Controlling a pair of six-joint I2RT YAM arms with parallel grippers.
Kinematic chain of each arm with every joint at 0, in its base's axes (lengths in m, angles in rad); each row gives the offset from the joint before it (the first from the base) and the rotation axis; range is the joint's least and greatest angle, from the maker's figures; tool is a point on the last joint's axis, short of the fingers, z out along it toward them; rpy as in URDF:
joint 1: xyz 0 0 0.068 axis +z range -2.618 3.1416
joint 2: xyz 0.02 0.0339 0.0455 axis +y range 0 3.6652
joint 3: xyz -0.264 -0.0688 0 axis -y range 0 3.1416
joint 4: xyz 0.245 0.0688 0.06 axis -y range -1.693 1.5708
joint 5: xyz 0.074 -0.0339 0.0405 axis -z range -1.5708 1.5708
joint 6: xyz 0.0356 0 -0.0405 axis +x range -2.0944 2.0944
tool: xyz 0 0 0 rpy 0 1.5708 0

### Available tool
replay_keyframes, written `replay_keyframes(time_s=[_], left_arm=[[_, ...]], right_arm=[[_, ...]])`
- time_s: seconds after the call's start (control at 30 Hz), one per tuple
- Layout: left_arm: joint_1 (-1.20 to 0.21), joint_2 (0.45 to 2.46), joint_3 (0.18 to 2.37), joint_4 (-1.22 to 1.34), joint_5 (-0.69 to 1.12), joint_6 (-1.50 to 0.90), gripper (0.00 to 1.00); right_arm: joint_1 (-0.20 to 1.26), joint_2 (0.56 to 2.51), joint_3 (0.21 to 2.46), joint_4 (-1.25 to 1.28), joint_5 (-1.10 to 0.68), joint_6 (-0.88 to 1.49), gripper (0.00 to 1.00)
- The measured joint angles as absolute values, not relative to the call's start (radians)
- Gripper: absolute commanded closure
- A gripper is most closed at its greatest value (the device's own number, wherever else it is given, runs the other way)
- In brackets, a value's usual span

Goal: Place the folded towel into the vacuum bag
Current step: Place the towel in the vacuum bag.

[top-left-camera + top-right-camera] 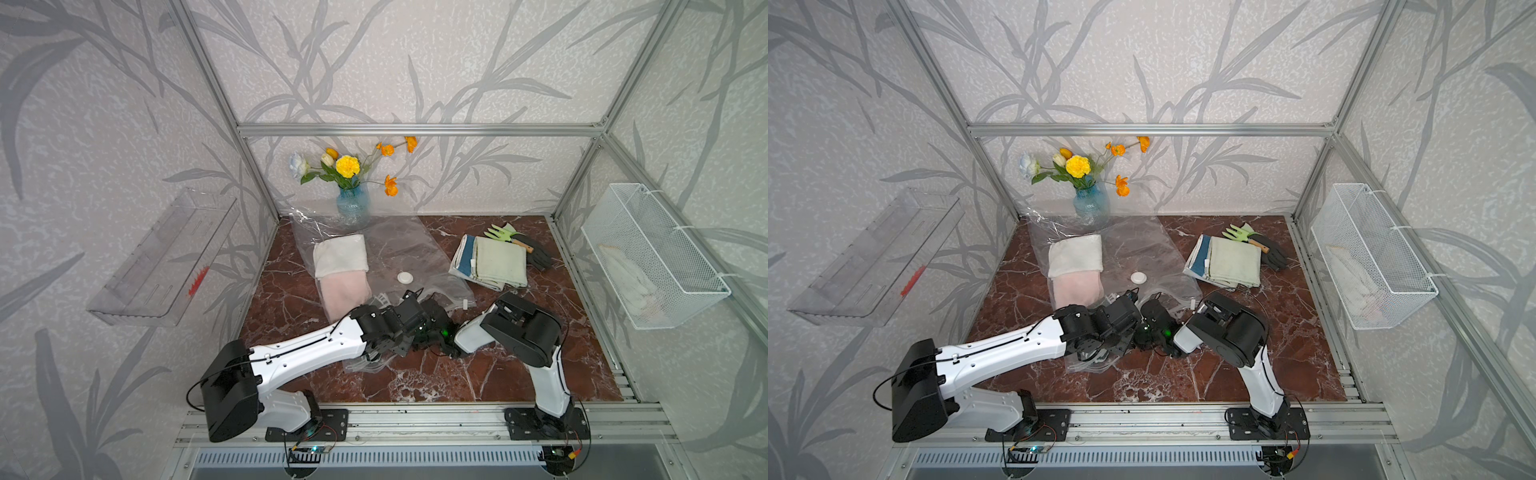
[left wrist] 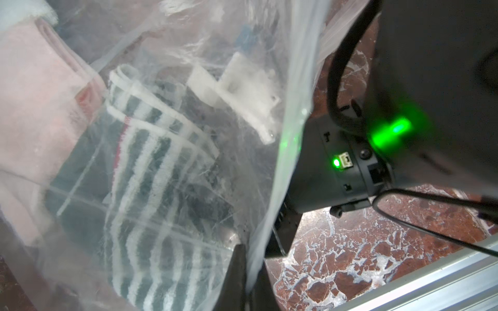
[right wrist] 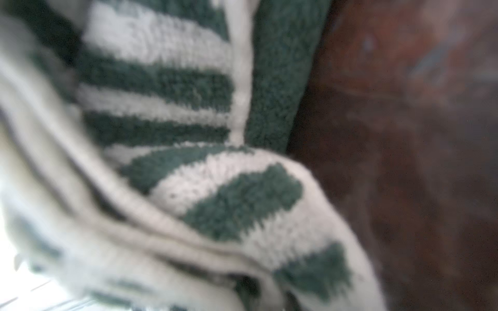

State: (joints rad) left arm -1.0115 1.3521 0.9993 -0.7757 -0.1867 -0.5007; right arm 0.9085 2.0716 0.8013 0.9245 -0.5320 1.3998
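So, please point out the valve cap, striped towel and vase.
valve cap (image 1: pixel 405 277): in a top view, its centre.
striped towel (image 3: pixel 161 83): right wrist view, green stripe.
vase (image 1: pixel 352 202): in a top view, its body.

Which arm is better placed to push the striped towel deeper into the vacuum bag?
Right. The right gripper is shut on the striped towel inside the vacuum bag; the left gripper is pinching the bag's edge, probably keeping it open.

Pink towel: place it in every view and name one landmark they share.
In a top view: pink towel, left of the valve cap.
In a top view: pink towel, left of the cap.
Left wrist: pink towel beside the green-striped towel, through the vacuum bag plastic.
Right wrist: not in it.
Shared landmark: red marble table, blurred in the right wrist.
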Motion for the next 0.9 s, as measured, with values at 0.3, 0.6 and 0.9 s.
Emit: replay_keyframes(time_s=[0.3, 0.6, 0.9], left_arm=[[-1.011, 1.346, 0.999, -0.754, -0.171, -0.508, 1.00], [-1.016, 1.328, 0.999, -0.732, -0.107, -0.539, 1.00], [-1.021, 1.291, 0.969, -0.693, -0.053, -0.565, 0.98]], right_arm=[[0.924, 2.072, 0.794, 0.941, -0.456, 1.422, 1.00], [0.954, 2.132, 0.904, 0.971, -0.384, 1.421, 1.00], [0.957, 2.138, 0.935, 0.935, -0.337, 1.356, 1.00]])
